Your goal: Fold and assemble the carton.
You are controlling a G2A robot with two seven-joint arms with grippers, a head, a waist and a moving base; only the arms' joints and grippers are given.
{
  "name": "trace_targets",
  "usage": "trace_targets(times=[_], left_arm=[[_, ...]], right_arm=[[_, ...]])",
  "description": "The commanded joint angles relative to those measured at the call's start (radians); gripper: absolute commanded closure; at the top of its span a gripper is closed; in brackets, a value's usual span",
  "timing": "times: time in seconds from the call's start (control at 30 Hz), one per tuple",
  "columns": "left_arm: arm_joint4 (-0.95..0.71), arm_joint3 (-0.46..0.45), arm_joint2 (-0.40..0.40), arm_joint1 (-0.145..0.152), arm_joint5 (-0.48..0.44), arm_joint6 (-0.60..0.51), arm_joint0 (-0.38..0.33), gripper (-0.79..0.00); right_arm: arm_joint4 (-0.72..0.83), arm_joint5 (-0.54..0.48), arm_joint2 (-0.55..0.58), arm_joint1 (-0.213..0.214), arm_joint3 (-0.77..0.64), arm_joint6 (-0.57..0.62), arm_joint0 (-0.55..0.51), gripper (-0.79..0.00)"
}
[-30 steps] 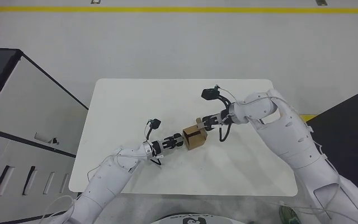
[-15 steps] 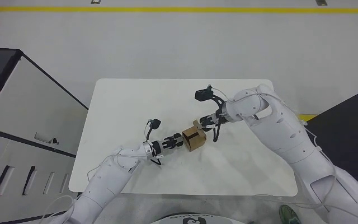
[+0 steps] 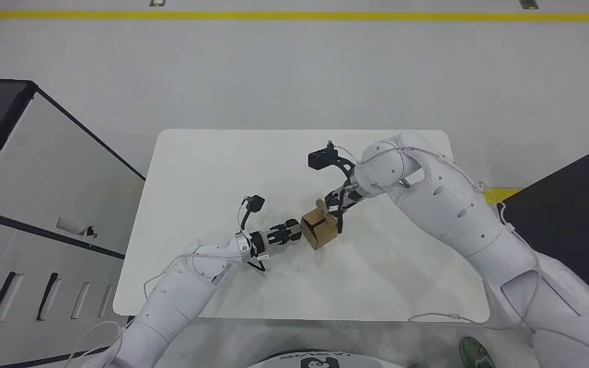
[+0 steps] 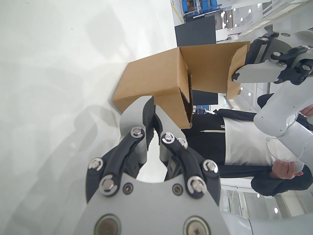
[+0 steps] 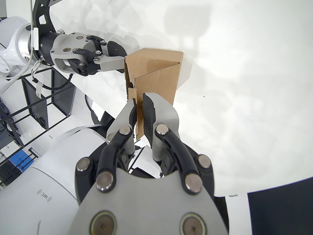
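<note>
A small brown carton (image 3: 319, 226) rests on the middle of the white table (image 3: 212, 166), partly folded into a box shape with one end open. My left gripper (image 3: 296, 232) is shut on nothing, its tips against the carton's near-left side (image 4: 156, 91). My right gripper (image 3: 335, 206) is shut on a thin flap (image 5: 139, 118) at the carton's far-right side. In the left wrist view the carton's open end (image 4: 187, 99) faces sideways and the right gripper's fingers (image 4: 254, 69) pinch the flap (image 4: 236, 72). The right wrist view has the carton (image 5: 156, 74) with my left gripper's closed tips against its left side.
A dark cabinet (image 3: 37, 166) stands off the table's left side. A black panel (image 3: 552, 202) lies past the right edge. The table surface around the carton is bare white on all sides.
My right arm has swung leftward and its wrist has turned, carrying the flap over toward the carton's top. The left arm and the carton's body have stayed in place.
</note>
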Motion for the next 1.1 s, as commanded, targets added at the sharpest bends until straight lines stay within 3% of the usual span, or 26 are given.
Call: trace_targets(times=[0.0,0.53,1.07], left_arm=[[0.000,0.000,0.000,0.000,0.000,0.000,0.000,0.000],[0.000,0.000,0.000,0.000,0.000,0.000,0.000,0.000],[0.012,-0.020,0.005,-0.001,0.031,0.011,0.003,0.000]], right_arm=[[-0.005,0.003,-0.015,-0.007,0.007,0.007,0.014,-0.031],[-0.003,0.010,-0.093,-0.055,0.078,0.024,0.079,-0.086],[-0.002,-0.005,-0.116,-0.076,0.123,0.034,0.089,-0.068]])
